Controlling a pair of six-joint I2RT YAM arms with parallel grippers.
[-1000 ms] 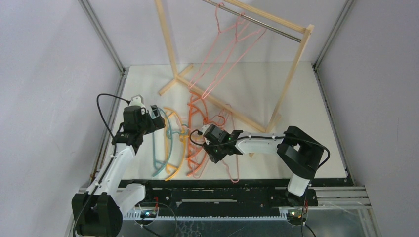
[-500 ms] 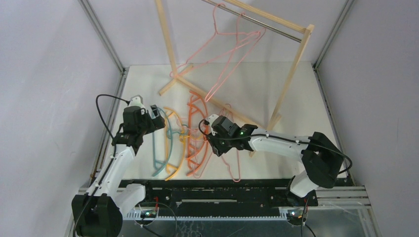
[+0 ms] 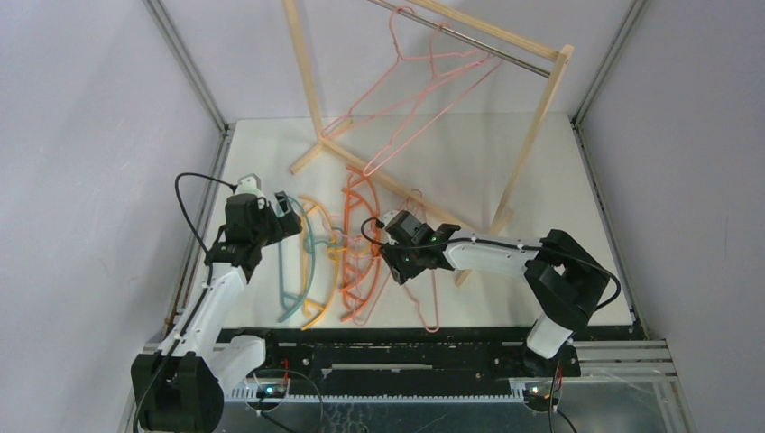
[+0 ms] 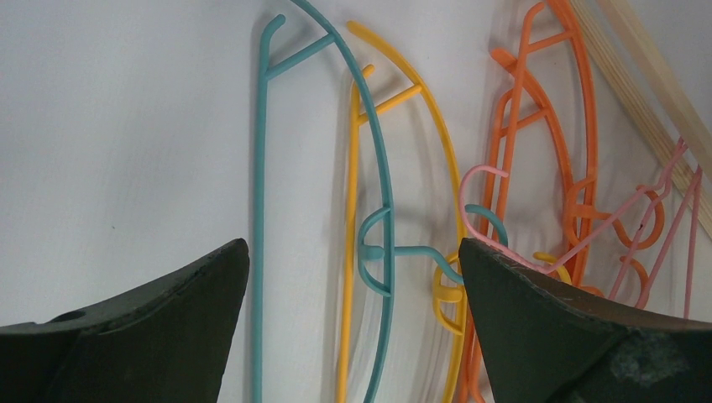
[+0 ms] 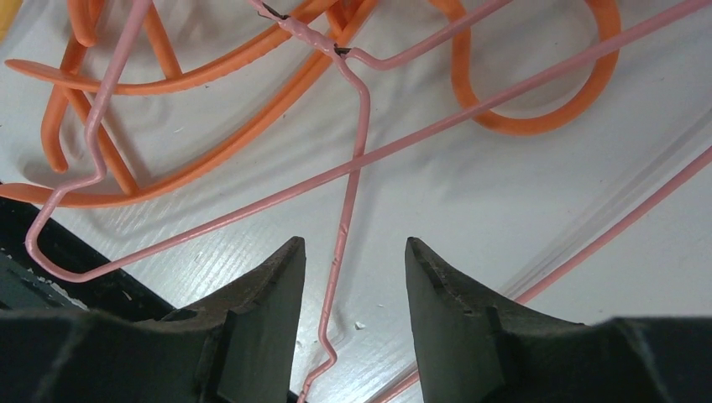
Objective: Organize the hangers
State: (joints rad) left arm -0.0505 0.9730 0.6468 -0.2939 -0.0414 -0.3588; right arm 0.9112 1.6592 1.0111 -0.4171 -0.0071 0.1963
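Right tool [image 5: 353, 277] astride thin pink wire hanger [image 5: 353, 159], bent

Your left gripper [image 3: 287, 215] hangs with jaws spread wide, your right gripper [image 3: 394, 259] reaches leftward, jaws partly apart.

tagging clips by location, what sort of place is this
Probably a robot test cell, not a home: plain grey enclosure walls on aluminium posts, a bare white tabletop, and a small pale wooden rack holding thin pink wire hangers.
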